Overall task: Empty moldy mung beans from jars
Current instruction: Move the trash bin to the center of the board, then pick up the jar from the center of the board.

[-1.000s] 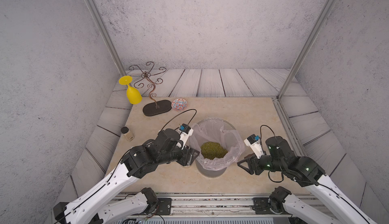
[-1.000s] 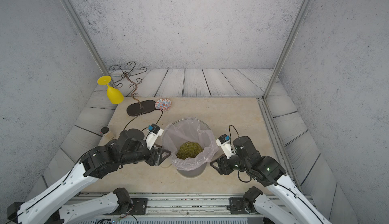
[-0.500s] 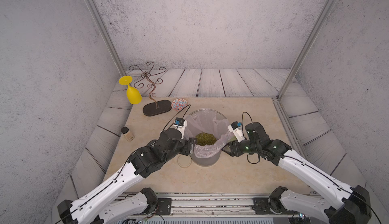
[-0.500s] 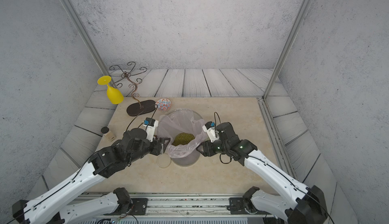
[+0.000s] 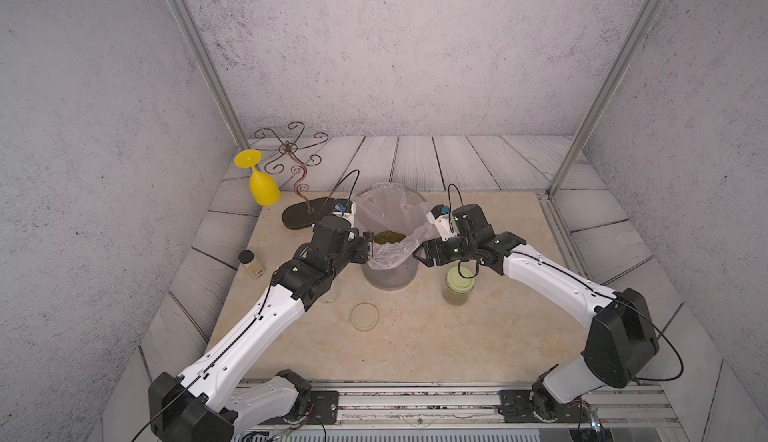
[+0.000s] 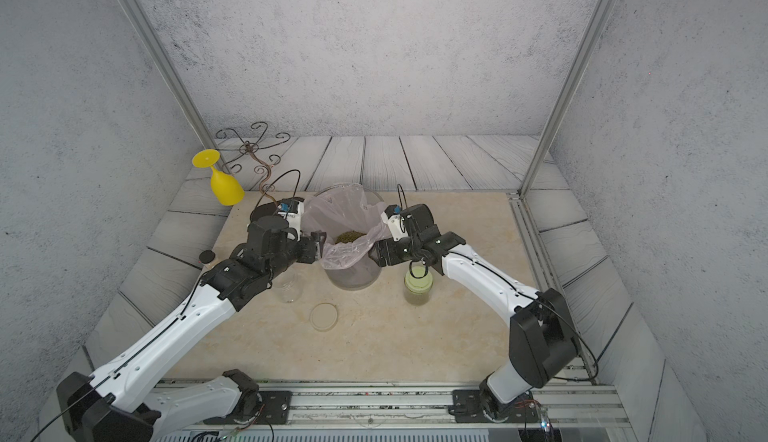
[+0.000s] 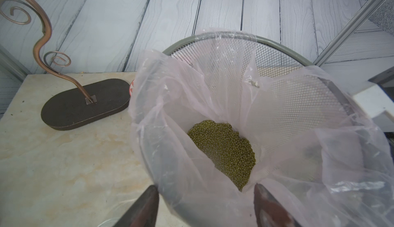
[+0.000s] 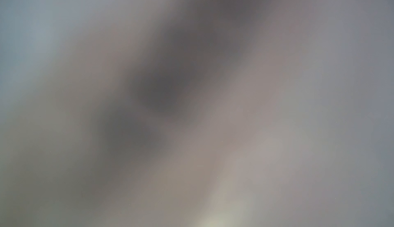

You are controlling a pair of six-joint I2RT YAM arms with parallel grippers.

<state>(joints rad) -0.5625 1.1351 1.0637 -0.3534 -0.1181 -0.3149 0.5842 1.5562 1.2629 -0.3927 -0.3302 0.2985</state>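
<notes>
Likely next in line: the green-lidded jar (image 5: 459,288), upright on the worktop (image 5: 478,336), long axis vertical, pale green lid closed on top, olive-green grains packed behind the clear glass. Near the grey bin (image 5: 390,280) but apart from it, on the right arm's side. Just below the right end effector (image 5: 422,255) and a little back toward the robot's base, so far nearer that arm than the left. Right end effector: released or clenched, impossible to tell, with the tips partly masked by the plastic liner (image 5: 399,248) in both top views and the right wrist view nothing but blur. Left end effector (image 7: 206,203) released, grasping nothing, fingers (image 7: 149,204) spread either side of the bin's near rim and liner. Other jar (image 6: 289,288) open and seemingly empty beside the left forearm, beige lid (image 5: 364,316) flat on the worktop closer to the base. Loose mung beans (image 7: 223,149) heaped at the bottom of the lined bin.
</notes>
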